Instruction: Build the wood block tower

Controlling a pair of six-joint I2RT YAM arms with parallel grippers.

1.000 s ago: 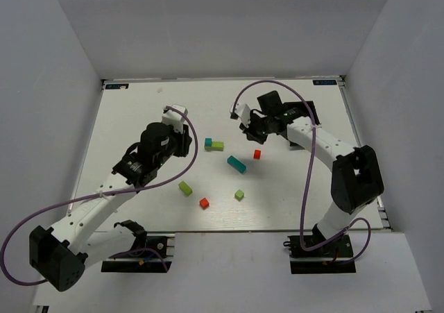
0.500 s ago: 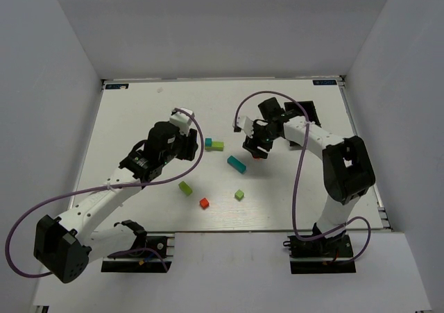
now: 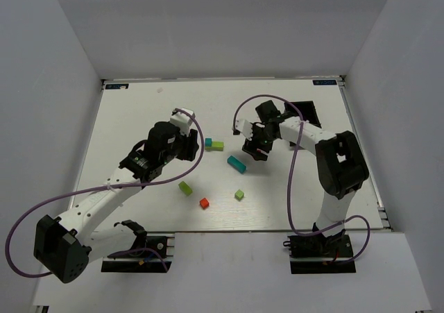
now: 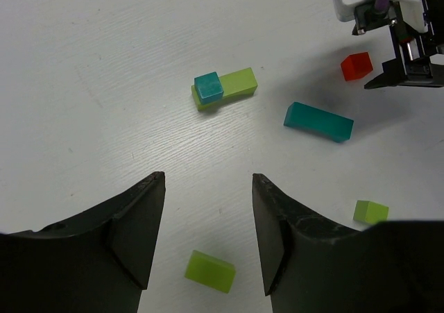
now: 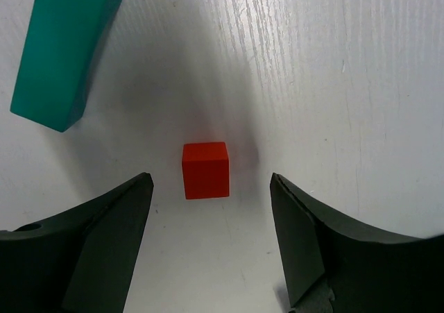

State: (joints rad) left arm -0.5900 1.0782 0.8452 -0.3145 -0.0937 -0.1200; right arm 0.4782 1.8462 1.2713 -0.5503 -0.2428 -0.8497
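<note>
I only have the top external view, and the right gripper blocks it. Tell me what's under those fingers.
Observer: The right wrist view shows a red cube lying on the table, between the right gripper's open fingers and touching neither of them.
Operator: Now check the teal cube in front of the left arm.
Observer: In the left wrist view, the teal cube looks stacked on one end of the lime bar, not lying beside it.
</note>
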